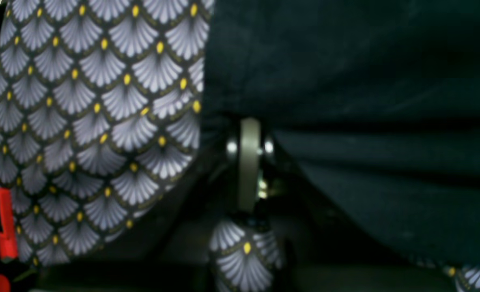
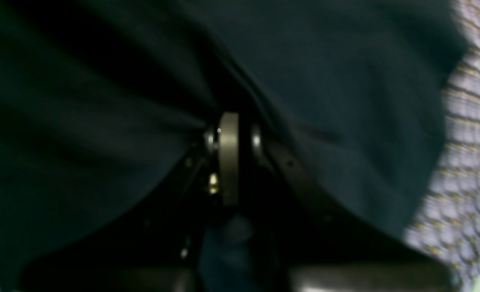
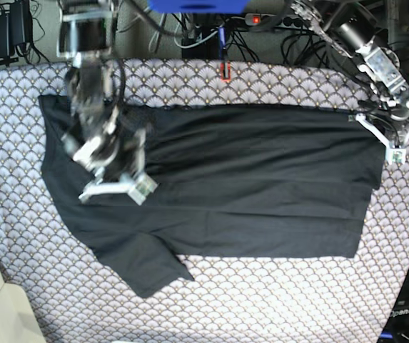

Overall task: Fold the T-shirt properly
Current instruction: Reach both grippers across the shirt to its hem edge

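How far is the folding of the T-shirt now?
Early stage. Done: the T-shirt shows one lengthwise fold. In hand: the left gripper and right gripper both pinch its cloth. Left: one sleeve still sticks out near the front edge; crosswise folds remain.

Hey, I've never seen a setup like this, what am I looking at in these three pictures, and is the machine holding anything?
This is a robot with two arms working over a table covered by a patterned cloth with fan shapes. One picture, the base view, looks down from above; the other two come from small cameras mounted on each arm's wrist, looking along the pincers. A black T-shirt lies spread on the cloth, partly folded lengthwise, one sleeve sticking out at the lower left. The robot's right gripper is over the shirt's left part in the overhead picture, blurred; its wrist picture shows the jaws shut with dark fabric gathered into them. The left gripper is at the shirt's far right edge, also shut on the fabric. Both arms are pinching the shirt.
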